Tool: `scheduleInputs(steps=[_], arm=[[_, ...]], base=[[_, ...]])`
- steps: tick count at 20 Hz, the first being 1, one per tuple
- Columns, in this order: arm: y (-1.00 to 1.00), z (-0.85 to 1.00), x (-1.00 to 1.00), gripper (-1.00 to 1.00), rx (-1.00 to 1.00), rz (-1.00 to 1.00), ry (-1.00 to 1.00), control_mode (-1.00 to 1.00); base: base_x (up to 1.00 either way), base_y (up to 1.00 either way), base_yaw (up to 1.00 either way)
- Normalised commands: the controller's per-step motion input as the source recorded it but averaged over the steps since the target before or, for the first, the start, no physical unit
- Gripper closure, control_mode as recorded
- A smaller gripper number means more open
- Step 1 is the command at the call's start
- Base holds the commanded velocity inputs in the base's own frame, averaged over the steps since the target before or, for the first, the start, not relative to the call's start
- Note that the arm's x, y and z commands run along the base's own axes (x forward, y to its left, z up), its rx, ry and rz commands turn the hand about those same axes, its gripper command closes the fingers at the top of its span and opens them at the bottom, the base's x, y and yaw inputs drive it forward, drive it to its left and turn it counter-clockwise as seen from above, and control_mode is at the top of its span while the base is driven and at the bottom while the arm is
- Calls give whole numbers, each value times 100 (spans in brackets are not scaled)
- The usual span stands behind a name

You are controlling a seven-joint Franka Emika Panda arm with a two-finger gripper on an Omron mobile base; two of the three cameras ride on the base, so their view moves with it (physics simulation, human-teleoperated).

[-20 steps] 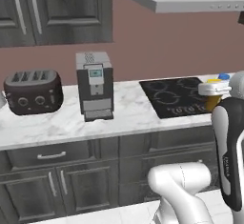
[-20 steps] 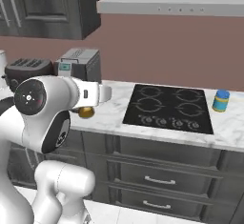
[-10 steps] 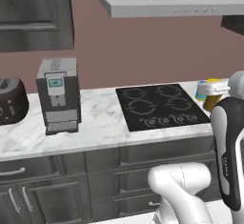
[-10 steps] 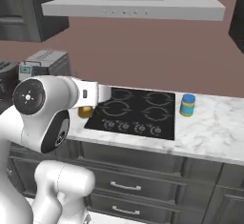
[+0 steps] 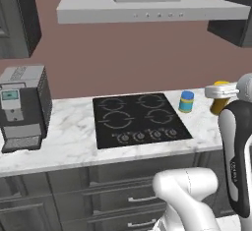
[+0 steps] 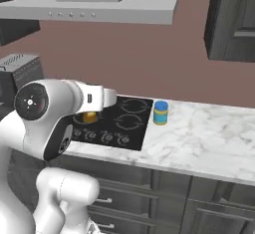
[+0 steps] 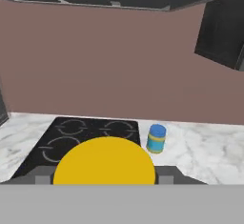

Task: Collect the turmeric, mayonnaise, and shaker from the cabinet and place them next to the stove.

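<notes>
Dusty brown-pink wall point(image 5: 123, 58) behind white marble counter point(image 5: 69, 136). Pale grey range hood point(image 5: 147, 6) overhead. Dark grey wall cabinets point(image 6: 231, 21) at either side. Dark drawer fronts point(image 6: 124, 198) below, pale bar handles. Grey coffee machine point(image 5: 22, 107) at counter's left.

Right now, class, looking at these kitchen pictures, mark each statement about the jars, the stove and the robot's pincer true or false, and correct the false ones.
1. The mayonnaise stands on the counter right of the stove. True.
2. The pincer holds the turmeric. True.
3. The mayonnaise sits on a burner. False: it stands on the marble beside the stove.
4. The turmeric has a blue lid. False: its lid is yellow.
5. A coffee machine stands on the counter left of the stove. True.
6. The turmeric rests on the counter. False: it hangs in the pincer.
</notes>
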Motion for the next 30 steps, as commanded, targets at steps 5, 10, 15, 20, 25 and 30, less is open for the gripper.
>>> scheduleInputs(steps=[5, 10, 15, 20, 25, 30], arm=[[0, 0, 0, 100, 0, 0, 0, 100], [0, 0, 0, 100, 0, 0, 0, 100], [0, 0, 0, 100, 0, 0, 0, 100], [0, 0, 0, 100, 0, 0, 0, 100], [-21, -34, 27, 100, 0, 7, -2, -100], [-39, -61, 23, 100, 0, 16, 0, -100]], base=[[47, -56, 3], [55, -35, 5], [64, -6, 7], [35, 0, 4], [0, 0, 0], [0, 0, 0]])
